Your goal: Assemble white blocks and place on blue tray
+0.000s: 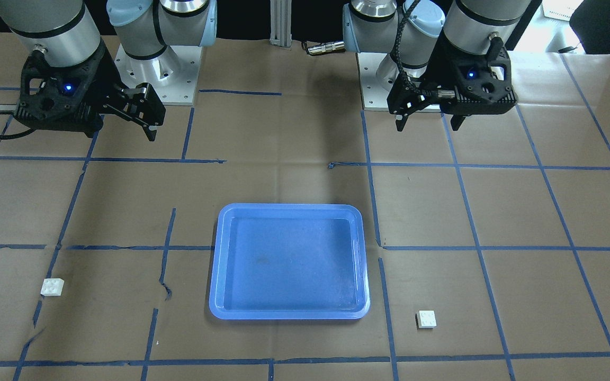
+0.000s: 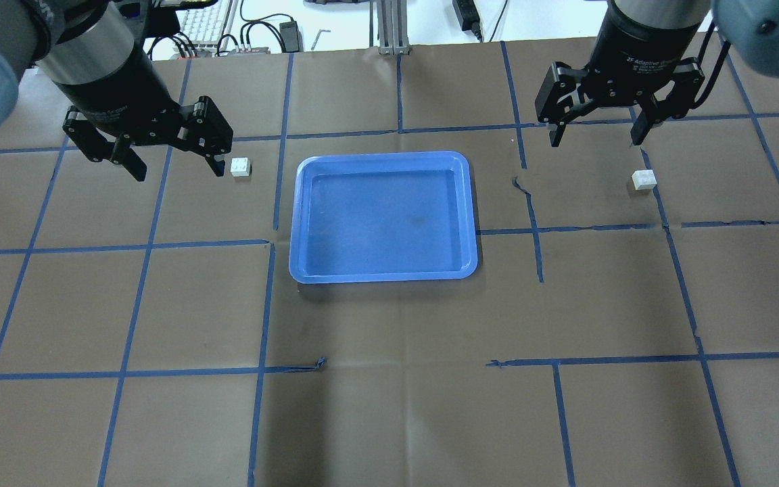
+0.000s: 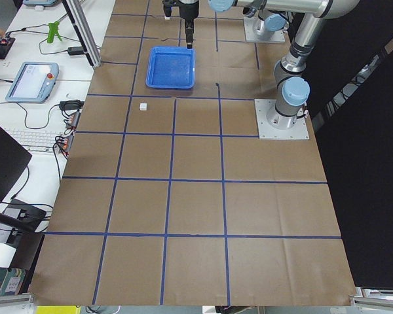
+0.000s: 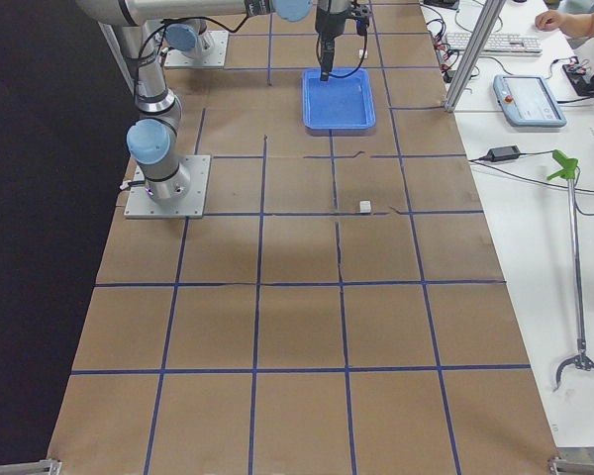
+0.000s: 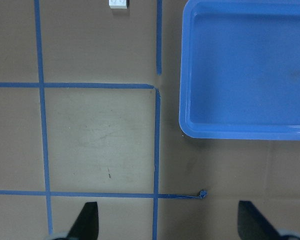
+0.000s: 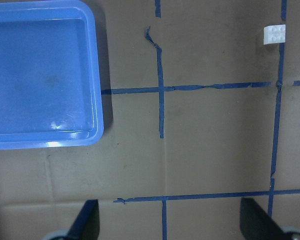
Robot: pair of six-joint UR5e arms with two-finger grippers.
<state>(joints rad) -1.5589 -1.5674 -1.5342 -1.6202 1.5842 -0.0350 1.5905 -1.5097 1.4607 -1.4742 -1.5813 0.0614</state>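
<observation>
The blue tray point(image 2: 383, 216) lies empty at the table's middle. One white block point(image 2: 241, 166) sits on the paper just left of the tray, and the other white block point(image 2: 644, 179) sits far to its right. My left gripper point(image 2: 178, 172) hangs open and empty above the table, just left of the first block. My right gripper point(image 2: 595, 142) hangs open and empty, a little left of and behind the second block. The left wrist view shows its block point(image 5: 119, 3) at the top edge and the tray point(image 5: 250, 70). The right wrist view shows its block point(image 6: 274, 34) at the top right.
Brown paper with a blue tape grid covers the table point(image 2: 389, 406). Torn tape ends curl up near the tray point(image 2: 318, 365). The two arm bases point(image 1: 157, 69) stand at the robot side. A keyboard and cables point(image 2: 214, 27) lie beyond the far edge.
</observation>
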